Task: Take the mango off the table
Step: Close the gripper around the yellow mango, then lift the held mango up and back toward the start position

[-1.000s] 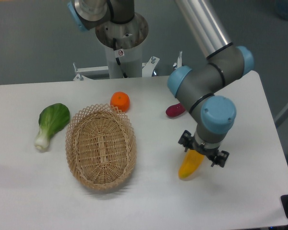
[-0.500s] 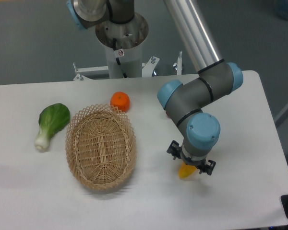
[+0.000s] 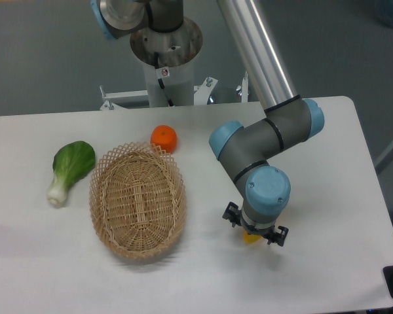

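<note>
The grey-and-blue robot gripper (image 3: 254,230) has moved over the smooth yellow mango (image 3: 251,237) on the big white table (image 3: 327,261), hiding most of it, so a grab looks near, but I cannot tell if the pincer is spread or pinching

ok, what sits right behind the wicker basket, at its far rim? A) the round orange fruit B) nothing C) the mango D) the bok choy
A: the round orange fruit sits at the far rim of the basket; the bok choy lies to its left, and the mango is under the gripper to the right.
</note>
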Controlling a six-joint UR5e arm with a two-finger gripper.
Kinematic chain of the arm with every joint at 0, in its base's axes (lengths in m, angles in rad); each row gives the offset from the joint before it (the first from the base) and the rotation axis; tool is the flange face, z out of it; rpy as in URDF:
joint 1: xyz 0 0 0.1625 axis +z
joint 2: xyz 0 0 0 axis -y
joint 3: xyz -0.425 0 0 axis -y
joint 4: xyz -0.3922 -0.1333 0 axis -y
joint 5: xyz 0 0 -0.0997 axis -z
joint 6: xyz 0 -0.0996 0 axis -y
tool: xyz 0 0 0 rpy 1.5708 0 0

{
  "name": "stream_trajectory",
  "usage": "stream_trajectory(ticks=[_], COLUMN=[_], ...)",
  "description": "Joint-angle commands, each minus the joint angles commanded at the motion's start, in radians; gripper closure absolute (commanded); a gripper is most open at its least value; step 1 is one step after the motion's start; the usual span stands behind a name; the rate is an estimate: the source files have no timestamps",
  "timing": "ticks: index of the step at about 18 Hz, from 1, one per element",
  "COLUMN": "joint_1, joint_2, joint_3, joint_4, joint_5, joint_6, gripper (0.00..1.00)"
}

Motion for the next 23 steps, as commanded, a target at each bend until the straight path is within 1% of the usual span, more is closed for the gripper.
stream_trajectory(ticks=[1, 2, 4, 7, 11, 17, 20, 23], joint_1=[0.000, 0.000, 0.000, 0.000, 0.000, 0.014, 0.029, 0.049], joint_2=[-0.002, -0.002, -0.002, 0.000, 0.009, 0.046, 0.061, 0.095], joint_3=[0.000, 0.000, 0.000, 0.003, 0.012, 0.014, 0.018, 0.023], joint_4=[0.000, 0.000, 0.000, -0.002, -0.006, -0.015, -0.017, -0.017], joint_5=[0.003, 0.006, 0.006, 0.005, 0.003, -0.008, -0.009, -0.008], joint_6=[0.000, 0.000, -0.003, -0.028, -0.044, -0.037, -0.031, -0.031], gripper=[0.10, 0.19, 0.32, 0.49, 0.76, 0.76, 0.74, 0.74])
